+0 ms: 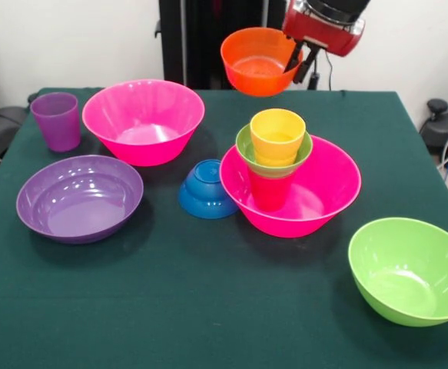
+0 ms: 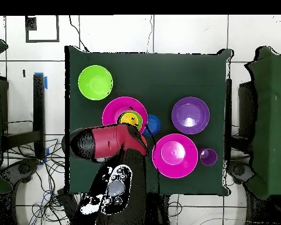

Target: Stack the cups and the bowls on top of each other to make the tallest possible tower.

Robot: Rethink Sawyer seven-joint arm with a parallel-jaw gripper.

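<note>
We see the gripper [image 1: 297,61] pinching the rim of the shallow orange bowl [image 1: 258,60], which hangs tilted in the air above the far part of the green table [image 1: 208,307], its mouth turned toward us. Below and in front of it stands a stack: a large hot pink bowl [image 1: 316,196] holds a red cup [image 1: 270,192], on which sit the small green bowl [image 1: 245,150] and the yellow-orange cup [image 1: 277,134]. The small blue bowl [image 1: 204,188] sits upside down, touching that pink bowl's left rim. Further left we find the second hot pink bowl [image 1: 143,119], with the purple cup [image 1: 56,121] upright beside it and the wide purple bowl [image 1: 79,197] nearer the front. The lime green bowl [image 1: 409,269] sits apart at the right front corner. From above, the red arm [image 2: 108,142] covers the held bowl entirely and part of the stack; the yellow cup, green rim and much of the large pink bowl peek out. The red cup's base is blurred through the pink wall.
</note>
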